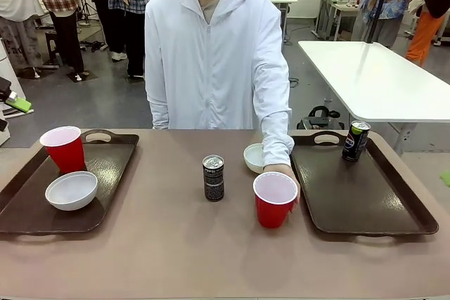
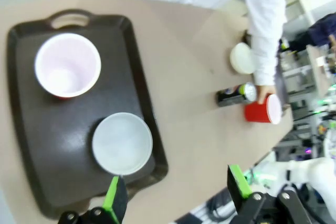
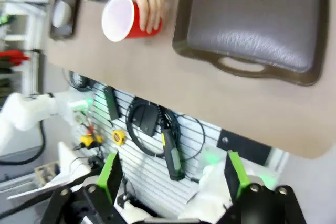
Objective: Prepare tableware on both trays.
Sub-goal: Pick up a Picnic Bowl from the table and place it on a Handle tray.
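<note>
On worktop [image 1: 176, 244], just beside right tray [image 1: 365, 194]: red cup [image 1: 275, 199], upright, person's hand [image 1: 283, 171] on it. Likely light, thin-walled, crushable; best gripped gently at mid-body. Wide and empty: left fingers [image 2: 112, 196], right fingers [image 3: 109, 176].

Left gripper [image 2: 176, 191] and right gripper [image 3: 172, 174] — same look
Black jointed fingers [image 3: 100, 195] with bright green pads [image 2: 239, 181]; the person [image 1: 214, 61] wears a white zip-up hoodie — long sleeves, grey top underneath.

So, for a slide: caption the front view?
Person's hand holds a red cup between the left tray and right tray, near a can and bowl.
</note>
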Robot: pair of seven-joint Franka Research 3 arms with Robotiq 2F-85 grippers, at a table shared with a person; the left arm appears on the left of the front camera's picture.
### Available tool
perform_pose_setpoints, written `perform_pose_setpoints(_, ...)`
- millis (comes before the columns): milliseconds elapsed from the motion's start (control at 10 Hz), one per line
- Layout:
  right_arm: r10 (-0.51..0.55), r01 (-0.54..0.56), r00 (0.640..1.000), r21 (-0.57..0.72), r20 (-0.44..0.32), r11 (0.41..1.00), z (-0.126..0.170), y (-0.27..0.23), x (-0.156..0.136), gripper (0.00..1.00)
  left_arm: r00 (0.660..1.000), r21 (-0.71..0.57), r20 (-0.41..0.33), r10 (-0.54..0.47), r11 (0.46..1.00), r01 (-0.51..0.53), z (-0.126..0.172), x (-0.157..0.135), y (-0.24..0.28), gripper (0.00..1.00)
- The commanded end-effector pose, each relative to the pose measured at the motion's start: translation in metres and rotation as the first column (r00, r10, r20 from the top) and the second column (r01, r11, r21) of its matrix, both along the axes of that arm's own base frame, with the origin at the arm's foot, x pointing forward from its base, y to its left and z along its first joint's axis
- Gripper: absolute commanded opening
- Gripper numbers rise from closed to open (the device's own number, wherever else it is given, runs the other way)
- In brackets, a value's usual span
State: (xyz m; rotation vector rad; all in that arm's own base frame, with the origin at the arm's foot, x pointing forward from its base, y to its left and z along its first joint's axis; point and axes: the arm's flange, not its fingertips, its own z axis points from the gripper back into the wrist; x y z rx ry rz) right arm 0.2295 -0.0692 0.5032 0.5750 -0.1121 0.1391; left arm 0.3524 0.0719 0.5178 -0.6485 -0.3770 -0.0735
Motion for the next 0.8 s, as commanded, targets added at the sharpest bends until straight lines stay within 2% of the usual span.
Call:
perform_pose_setpoints(0,0.017,-0.026,0.994,-0.080,-0.106,0.996,0.020,0.035,0.017,1.00,1.000,-0.106,0.009,0.001,0.994,0.000,-0.013,-0.005,0.010,1.00)
perform_pose_setpoints(200,0.018,-0.034,0.989,-0.109,-0.145,0.993,0.033,0.077,0.042,1.00,0.999,-0.223,-0.002,0.036,0.974,-0.036,-0.017,-0.011,0.053,1.00)
perform_pose_setpoints(500,0.010,-0.034,0.986,-0.144,-0.167,0.989,0.033,0.106,0.069,1.00,0.990,-0.250,-0.133,0.037,0.966,-0.069,-0.016,-0.010,0.099,1.00)
perform_pose_setpoints(600,0.052,-0.071,0.987,-0.119,-0.154,0.990,0.027,0.101,0.069,1.00,0.987,-0.273,-0.150,0.062,0.957,-0.102,-0.014,-0.009,0.111,1.00)
perform_pose_setpoints(700,0.031,-0.057,0.987,-0.159,-0.160,0.986,0.032,0.102,0.056,1.00,0.986,-0.291,-0.146,0.081,0.949,-0.121,-0.014,-0.013,0.118,1.00)
